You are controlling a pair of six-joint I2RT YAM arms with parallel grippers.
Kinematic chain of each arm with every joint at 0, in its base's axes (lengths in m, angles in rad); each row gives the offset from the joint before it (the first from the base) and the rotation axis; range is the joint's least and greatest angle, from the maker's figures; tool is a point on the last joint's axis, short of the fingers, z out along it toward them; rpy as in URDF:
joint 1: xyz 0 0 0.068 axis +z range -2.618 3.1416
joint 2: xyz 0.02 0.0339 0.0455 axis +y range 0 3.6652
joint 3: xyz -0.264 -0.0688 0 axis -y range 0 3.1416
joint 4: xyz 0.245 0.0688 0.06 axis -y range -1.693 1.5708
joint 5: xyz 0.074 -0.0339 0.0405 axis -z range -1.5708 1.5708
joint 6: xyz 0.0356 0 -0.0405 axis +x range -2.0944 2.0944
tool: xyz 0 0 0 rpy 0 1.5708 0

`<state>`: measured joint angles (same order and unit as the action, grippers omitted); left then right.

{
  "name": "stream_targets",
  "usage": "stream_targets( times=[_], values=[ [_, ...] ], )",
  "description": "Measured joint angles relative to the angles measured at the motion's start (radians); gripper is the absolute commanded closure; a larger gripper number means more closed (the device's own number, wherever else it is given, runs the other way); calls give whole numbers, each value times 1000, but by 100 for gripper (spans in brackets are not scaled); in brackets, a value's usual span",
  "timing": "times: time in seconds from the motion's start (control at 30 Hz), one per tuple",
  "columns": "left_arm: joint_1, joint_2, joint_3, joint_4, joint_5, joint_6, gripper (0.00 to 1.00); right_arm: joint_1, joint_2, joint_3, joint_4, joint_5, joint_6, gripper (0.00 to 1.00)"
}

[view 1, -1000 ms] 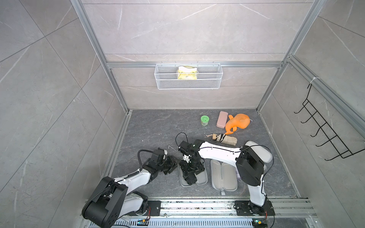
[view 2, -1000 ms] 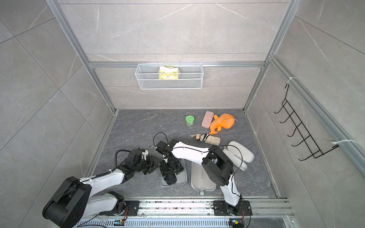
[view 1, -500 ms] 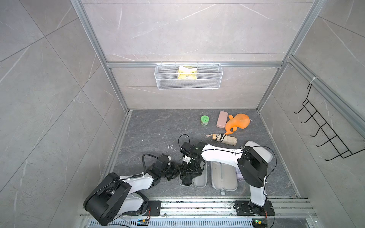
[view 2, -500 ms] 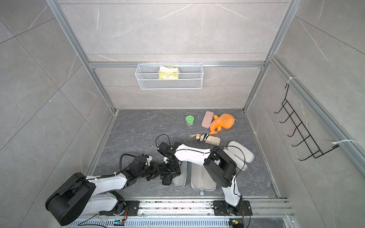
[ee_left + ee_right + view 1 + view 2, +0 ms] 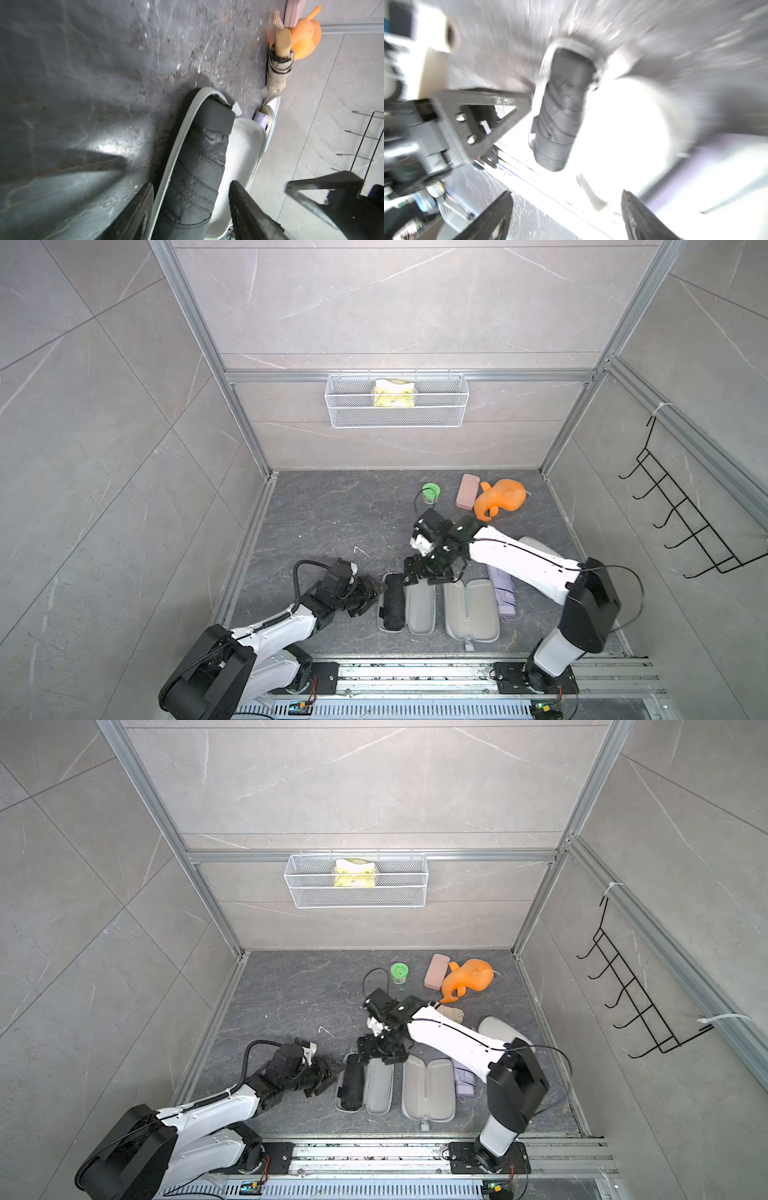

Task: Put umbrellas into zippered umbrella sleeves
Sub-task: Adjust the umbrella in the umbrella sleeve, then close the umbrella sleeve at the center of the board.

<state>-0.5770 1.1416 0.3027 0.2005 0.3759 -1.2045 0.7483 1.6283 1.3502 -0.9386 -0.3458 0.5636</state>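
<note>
As black umbrella (image 5: 394, 601) lies in sleeve (image 5: 420, 605), handle (image 5: 212, 116) farthest back, left pincer (image 5: 191, 184), right pincer (image 5: 566, 194) agape, empty.

The left arm (image 5: 270, 626) lies low, stretched forward from the front edge and angled inward, wrist tilted well down. The left tool (image 5: 374, 593) points toward the middle, its fingers (image 5: 138, 209) parted. The right arm (image 5: 519, 560) rises to a bent elbow, then reaches across toward the centre; the right tool (image 5: 424, 572) tips downward, jaws spread wide. The two tools sit near each other, not touching.
</note>
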Motion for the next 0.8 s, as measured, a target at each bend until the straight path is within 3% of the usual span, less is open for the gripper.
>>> stream_targets(
  times=[0.1,0.4,0.5,0.8],
  values=[
    [6,34,44,-35,9,48,38,-48,-46,-61,6,2,-7,16],
    [5,84,73,-74,28,125,41,-27,14,-229,149,-54,28,17],
    [2,113,73,-72,36,135,46,-10,20,-254,192,-78,48,18],
    [-6,159,71,-21,74,129,74,63,19,-268,401,-235,188,20]
  ],
)
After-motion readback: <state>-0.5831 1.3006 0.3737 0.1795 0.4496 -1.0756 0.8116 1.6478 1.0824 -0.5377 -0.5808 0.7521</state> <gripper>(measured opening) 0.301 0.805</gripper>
